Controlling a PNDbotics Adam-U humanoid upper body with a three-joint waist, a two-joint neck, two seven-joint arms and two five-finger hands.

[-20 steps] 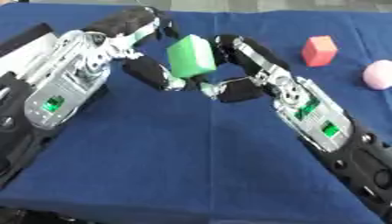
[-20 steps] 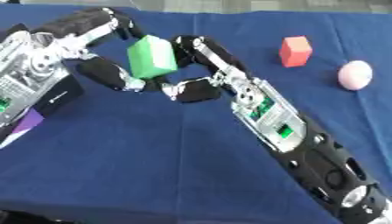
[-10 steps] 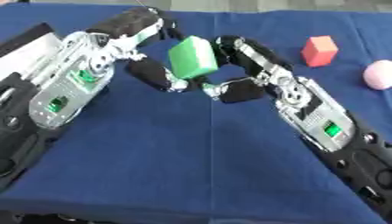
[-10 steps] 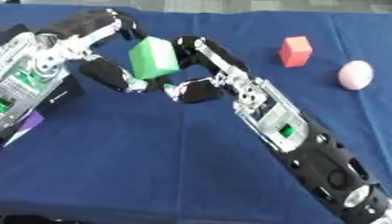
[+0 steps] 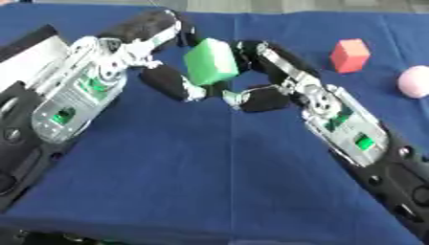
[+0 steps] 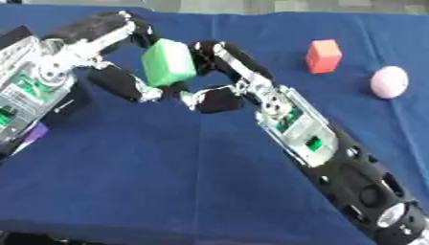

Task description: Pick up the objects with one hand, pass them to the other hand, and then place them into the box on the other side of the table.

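Green block held between both hands above the blue cloth.

Left eye view: the left hand (image 5: pixel 159 57) and right hand (image 5: pixel 260 72) each curl fingers and thumb around a smooth, boxy green block (image 5: pixel 211 62), tilted, clear of the matte blue tablecloth (image 5: pixel 193 177). Right eye view: a red cube (image 6: pixel 323 56) and a pale pink ball (image 6: pixel 389 82) lie well apart from the hands, at right.
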